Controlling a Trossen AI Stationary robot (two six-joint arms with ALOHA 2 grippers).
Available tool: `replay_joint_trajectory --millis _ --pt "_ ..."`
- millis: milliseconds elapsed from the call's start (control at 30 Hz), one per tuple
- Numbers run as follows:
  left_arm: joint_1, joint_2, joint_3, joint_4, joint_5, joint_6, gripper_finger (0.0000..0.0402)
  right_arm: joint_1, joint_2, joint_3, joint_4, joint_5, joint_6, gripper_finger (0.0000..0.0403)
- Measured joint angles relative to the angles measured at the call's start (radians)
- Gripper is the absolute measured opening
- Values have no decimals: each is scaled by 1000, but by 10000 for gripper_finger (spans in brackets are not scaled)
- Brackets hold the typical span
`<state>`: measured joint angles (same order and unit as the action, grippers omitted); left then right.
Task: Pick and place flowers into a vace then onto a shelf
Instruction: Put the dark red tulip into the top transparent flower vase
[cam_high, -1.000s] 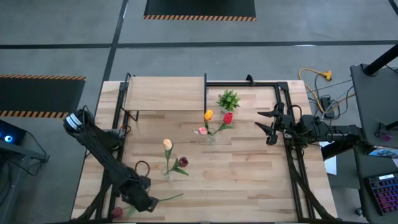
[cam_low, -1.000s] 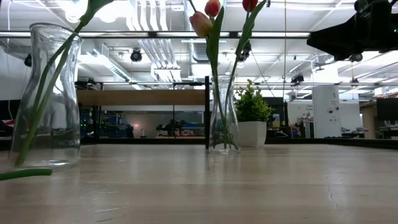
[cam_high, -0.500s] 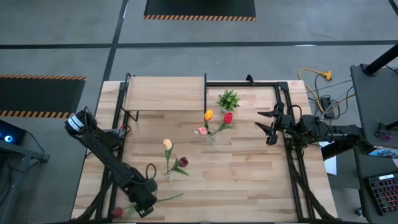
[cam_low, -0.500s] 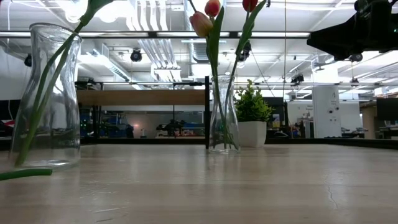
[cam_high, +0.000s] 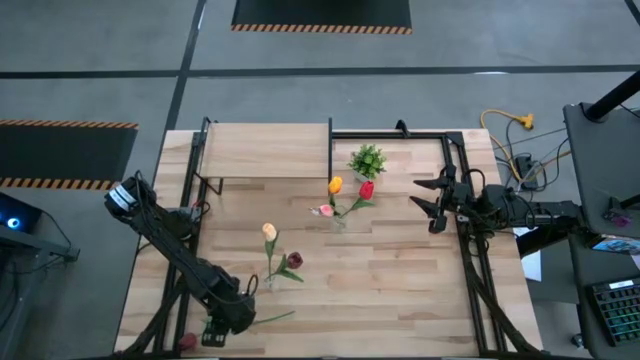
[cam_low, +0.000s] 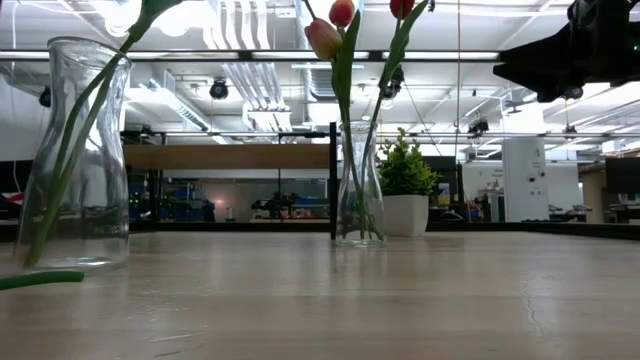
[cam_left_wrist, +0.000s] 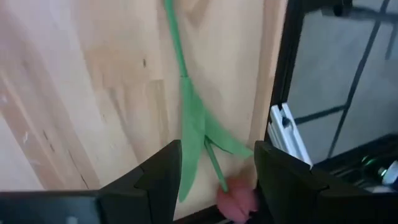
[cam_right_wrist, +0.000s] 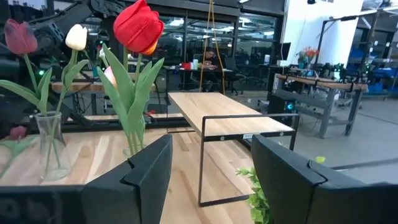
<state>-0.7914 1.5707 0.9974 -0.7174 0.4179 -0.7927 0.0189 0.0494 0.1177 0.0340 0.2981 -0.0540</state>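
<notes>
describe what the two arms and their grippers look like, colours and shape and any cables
Both arms are dark, near-black jointed links. The left arm has a pale grey-white part at its base, and its left gripper shows two broad, dark, flat fingers. The right gripper is black and forked, with dark cabling along the arm behind it.

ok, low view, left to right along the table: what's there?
Glass vase with stems → narrow vase of tulips → potted plant → dark arm overhead at top right.
</notes>
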Motion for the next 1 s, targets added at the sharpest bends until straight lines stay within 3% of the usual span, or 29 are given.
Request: replay_joint_trajectory --millis 167,400,567,733,1000 --pt "0 0 0 -1 -1 75 184 0 0 0 -1 0 2 210" --pt "0 0 -12 -10 -5 -403 184 0 0 0 -2 0 33 210" --pt "-45 0 -22 83 -23 -450 184 0 0 0 -9 0 24 210" --pt "-75 0 -31 98 -139 -502 184 0 0 -1 -9 -1 7 210" --pt "-92 1 -109 157 -148 -579 184 0 0 -2 -9 -1 2 210"
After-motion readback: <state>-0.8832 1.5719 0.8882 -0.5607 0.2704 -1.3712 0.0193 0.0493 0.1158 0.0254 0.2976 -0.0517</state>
